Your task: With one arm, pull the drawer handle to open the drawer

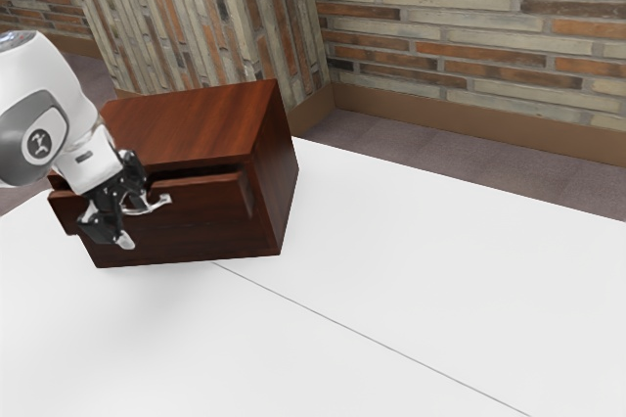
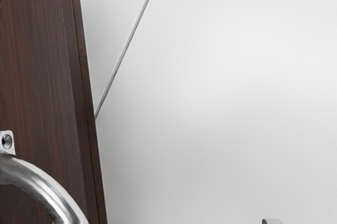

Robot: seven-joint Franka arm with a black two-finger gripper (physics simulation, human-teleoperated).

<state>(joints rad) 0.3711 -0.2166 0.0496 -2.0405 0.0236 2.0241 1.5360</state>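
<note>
A dark wooden cabinet [image 1: 196, 118] stands on the white table at the exterior view's left. Its drawer front [image 1: 201, 216] sits slightly out from the body, with a dark gap along its top edge. A silver curved handle [image 1: 155, 202] sticks out from the drawer front. My black gripper [image 1: 122, 209] is at that handle, one finger above it and one below, open around it. In the wrist view the handle [image 2: 37, 184] curves out from its mounting plate on the dark wood front [image 2: 42, 77], close under my hand.
The white table [image 1: 411, 280] stretches wide toward the exterior view's right, with a thin seam line [image 1: 342, 324] across it. Brick walls [image 1: 469, 16] stand behind the cabinet, beyond a strip of grey floor.
</note>
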